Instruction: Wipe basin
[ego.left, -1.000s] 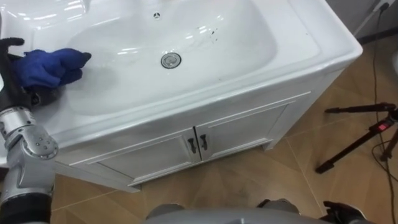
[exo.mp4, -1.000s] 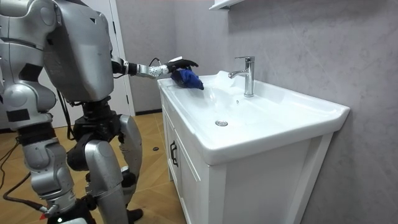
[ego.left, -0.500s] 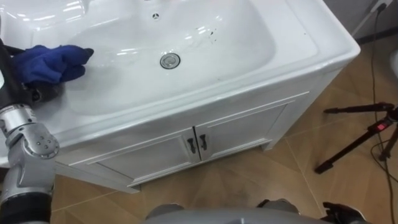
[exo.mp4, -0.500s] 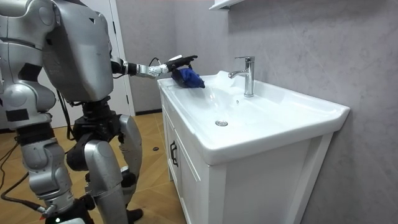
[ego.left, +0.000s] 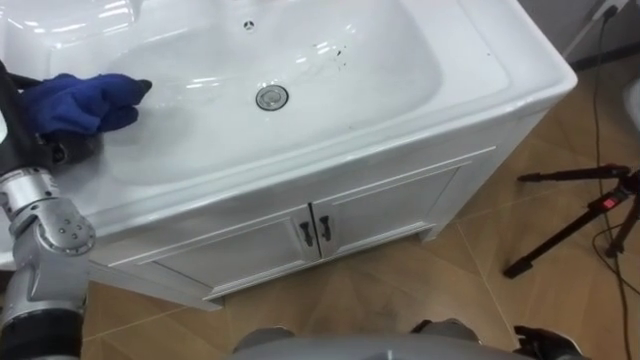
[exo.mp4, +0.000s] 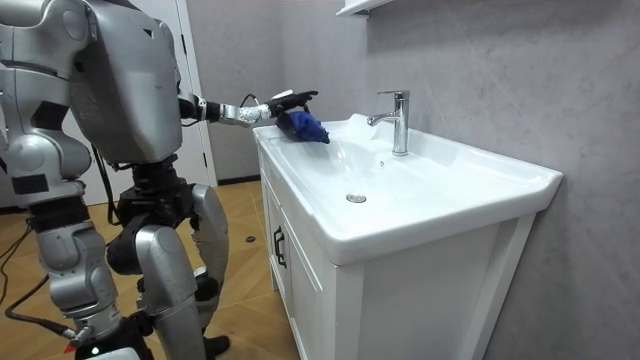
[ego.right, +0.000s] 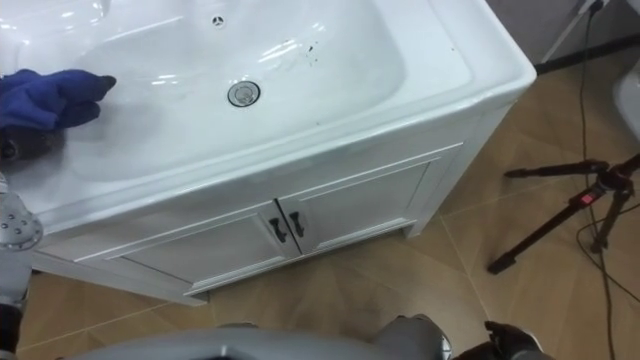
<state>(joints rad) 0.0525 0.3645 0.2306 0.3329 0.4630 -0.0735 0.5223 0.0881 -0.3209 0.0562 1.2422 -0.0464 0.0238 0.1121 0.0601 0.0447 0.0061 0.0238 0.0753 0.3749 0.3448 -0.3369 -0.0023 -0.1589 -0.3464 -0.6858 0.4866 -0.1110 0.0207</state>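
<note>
Since a second ago my left hand (ego.left: 14, 115) and the blue cloth (ego.left: 75, 103) have crept slightly inward along the left slope of the basin (ego.left: 400, 95), and over the last half second I see almost no change. From the left eye view, the cloth lies bunched on the basin's left side, just inside the rim and well apart from the drain (ego.left: 271, 97), which sits near the middle of the bowl. The hand comes in from the left edge with the cloth draped over most of it, so I cannot tell whether it is clamped on the cloth or only laid against it. A few dark specks (ego.left: 345, 52) show on the back slope to the right of the drain. Below the rim are two white cabinet doors (ego.left: 390, 205) with dark handles (ego.left: 315, 231) side by side, and a black tripod (ego.left: 590, 215) stands on the wooden floor (ego.left: 400, 290) to the right. From the room view, the robot stands upright in front of the vanity with its left arm stretched out level over the far corner; the cloth hangs beneath the hand, touching the basin (the chrome tap (exo.mp4: 398, 120) stands further along, well apart from it). From the right eye view, the cloth sits at the far left, again clear of the drain.
</note>
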